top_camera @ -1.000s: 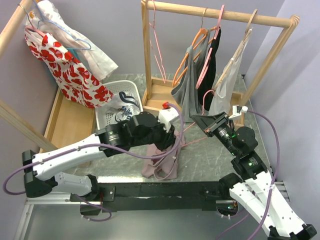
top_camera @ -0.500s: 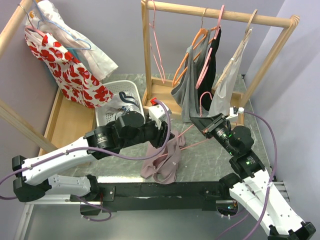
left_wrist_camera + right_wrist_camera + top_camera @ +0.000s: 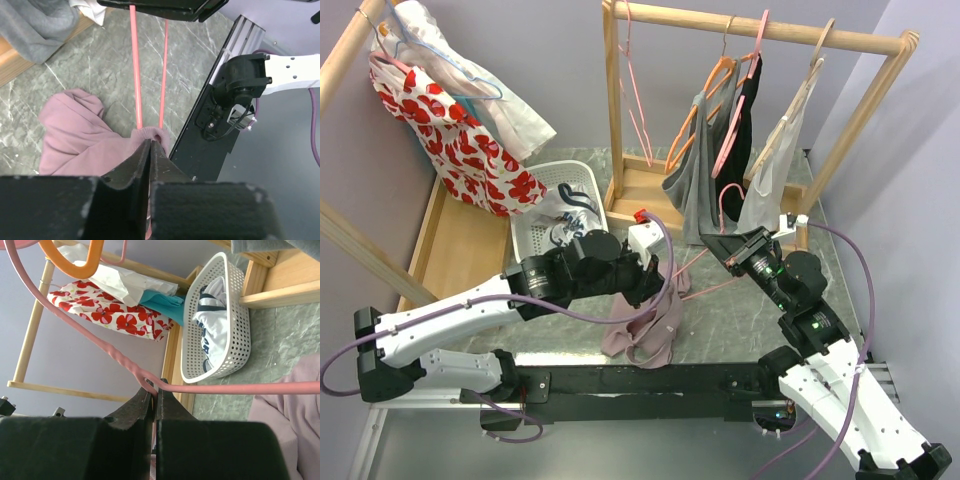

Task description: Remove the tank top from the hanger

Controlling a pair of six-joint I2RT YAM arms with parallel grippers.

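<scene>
The pink tank top (image 3: 645, 335) lies bunched on the table, one end still threaded on the pink hanger (image 3: 705, 290). In the left wrist view the hanger's two rods (image 3: 135, 75) run down into the tank top (image 3: 75, 135). My left gripper (image 3: 151, 142) is shut on a fold of its cloth where the rods enter; from above the left gripper (image 3: 665, 285) sits over the garment's upper end. My right gripper (image 3: 154, 382) is shut on the hanger (image 3: 225, 388) at the twist below its hook, and the right gripper (image 3: 715, 240) holds it above the table.
A white basket (image 3: 555, 205) with clothes stands behind the left arm. A wooden rack (image 3: 760, 30) at the back carries a grey garment (image 3: 695, 180) and others on hangers. A floral garment (image 3: 460, 140) hangs far left. A black rail (image 3: 640, 380) runs along the near edge.
My left gripper drew back to the left and opened, then came back right and closed on the tank top by the hanger. The right arm kept still with the hanger.
</scene>
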